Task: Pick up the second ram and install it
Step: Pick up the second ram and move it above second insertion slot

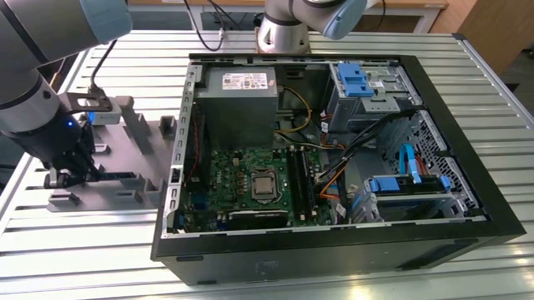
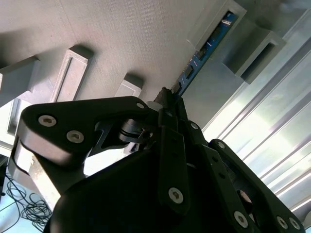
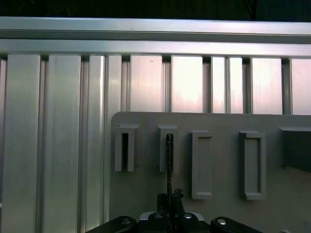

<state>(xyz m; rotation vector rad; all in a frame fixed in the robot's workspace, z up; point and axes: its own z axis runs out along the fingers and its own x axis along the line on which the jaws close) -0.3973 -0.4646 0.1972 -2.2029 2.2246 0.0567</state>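
gripper (image 2: pixel 169 97) pinched shut on one end of the blue ram stick (image 2: pixel 206 48), stick sitting on edge in a slot of the grey holder (image 1: pixel 137 147), holder just beside the open pc case (image 1: pixel 467 206), on the exterior view's left

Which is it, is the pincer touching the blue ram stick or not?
Touching. In the second wrist view, the pincer clamps the near end of the blue ram stick with no gap.
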